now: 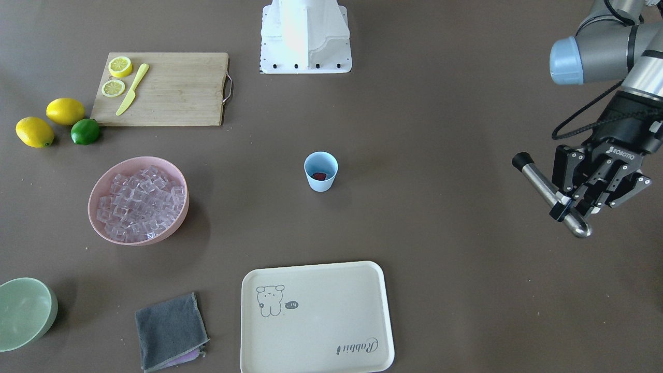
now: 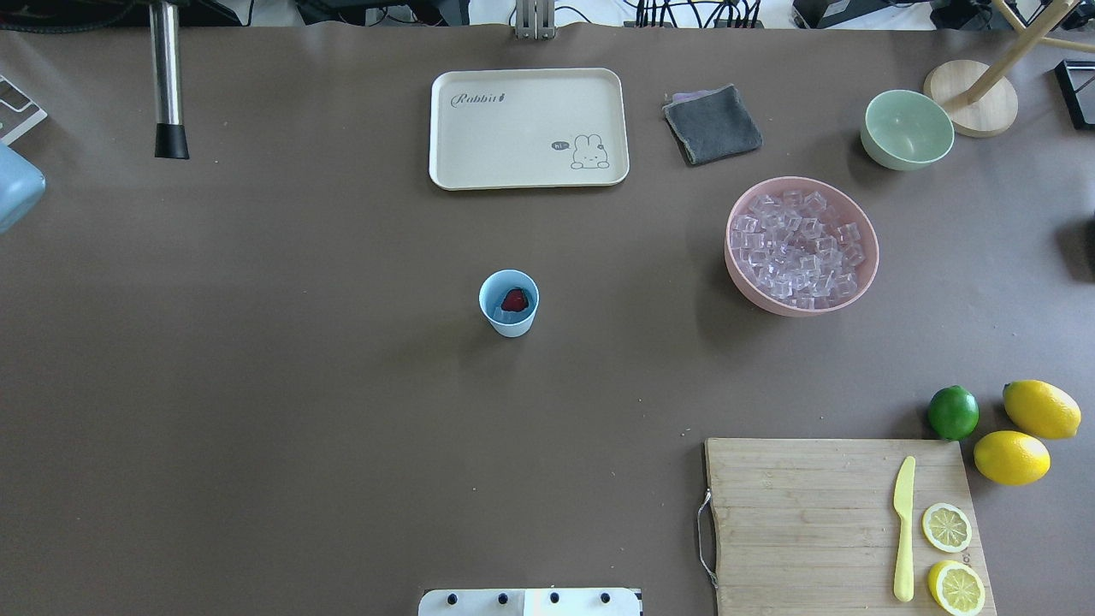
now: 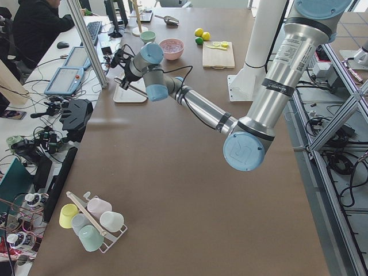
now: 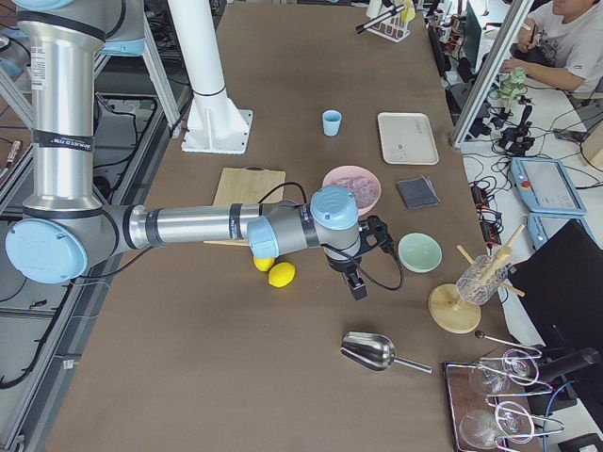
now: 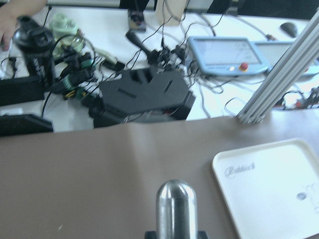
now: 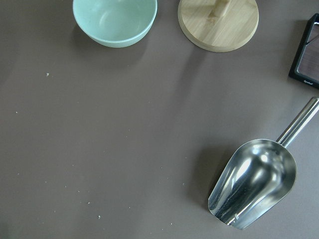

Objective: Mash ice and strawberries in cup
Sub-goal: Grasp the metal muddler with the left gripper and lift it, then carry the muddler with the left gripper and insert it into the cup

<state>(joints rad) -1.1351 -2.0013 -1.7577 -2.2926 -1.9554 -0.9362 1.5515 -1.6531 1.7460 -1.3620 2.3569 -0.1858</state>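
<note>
Mid-table [image 1: 440, 129] cup [image 1: 320, 172]; left gripper [image 1: 565, 205] afar (clasping muddler [image 1: 538, 182]).

The black-tipped polished steel rod [image 2: 167, 77] leaves the overhead view's top edge toward the left gripper [image 1: 565, 204]; the right gripper [image 4: 358, 285] shows too small to read its jaws.

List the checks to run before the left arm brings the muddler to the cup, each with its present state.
1. Left hand shut on muddler: ok.
2. Cup upright, mouth open: ok.
3. Strawberry inside cup: ok.
4. Ice inside cup: cannot tell; the plainly visible ice sits in the pink bowl.
5. Muddler lined up over cup: not ok, it is far off to the side.
</note>
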